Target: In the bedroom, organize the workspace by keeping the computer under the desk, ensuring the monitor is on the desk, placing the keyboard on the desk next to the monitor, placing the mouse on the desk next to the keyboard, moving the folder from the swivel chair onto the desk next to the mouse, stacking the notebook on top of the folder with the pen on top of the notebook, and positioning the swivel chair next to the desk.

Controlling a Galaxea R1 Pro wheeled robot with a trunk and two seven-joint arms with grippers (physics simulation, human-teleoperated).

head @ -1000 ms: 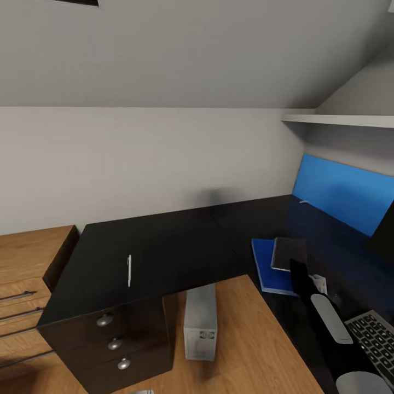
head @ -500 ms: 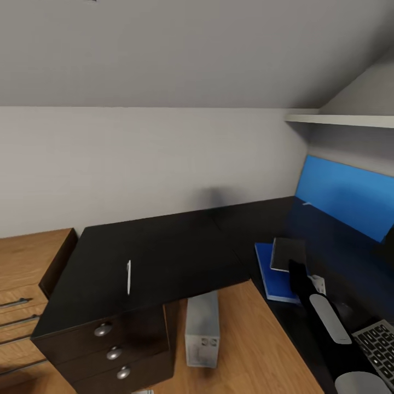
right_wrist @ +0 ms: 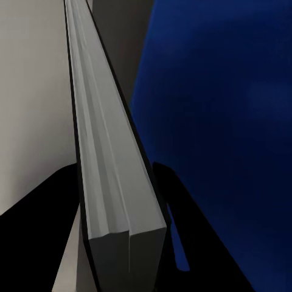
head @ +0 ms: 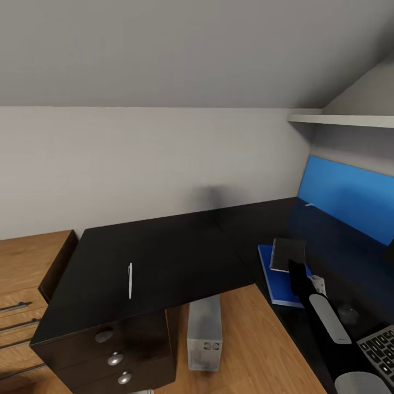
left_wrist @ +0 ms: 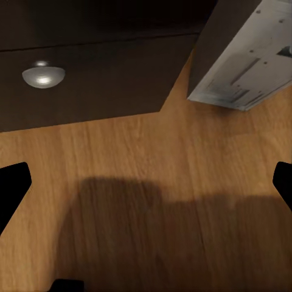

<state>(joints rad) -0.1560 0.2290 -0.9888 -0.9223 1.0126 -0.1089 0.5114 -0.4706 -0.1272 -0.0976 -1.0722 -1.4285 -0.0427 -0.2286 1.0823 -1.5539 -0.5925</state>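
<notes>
Pen (head: pixel 129 280) on desk (head: pixel 180 251) – apart from notebook (head: pixel 288 255) (in right gripper, above folder (head: pixel 276 279))

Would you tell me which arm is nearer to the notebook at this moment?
The right. The right gripper holds the notebook over the folder; the left gripper hangs low over the floor near the computer.

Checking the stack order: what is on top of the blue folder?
Nothing yet; the right gripper holds the notebook above it. The right arm covers the folder's near corner. The pen lies apart on the desk.

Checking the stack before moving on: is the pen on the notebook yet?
No. The pen lies alone on the desk; the notebook is held above the folder.
</notes>
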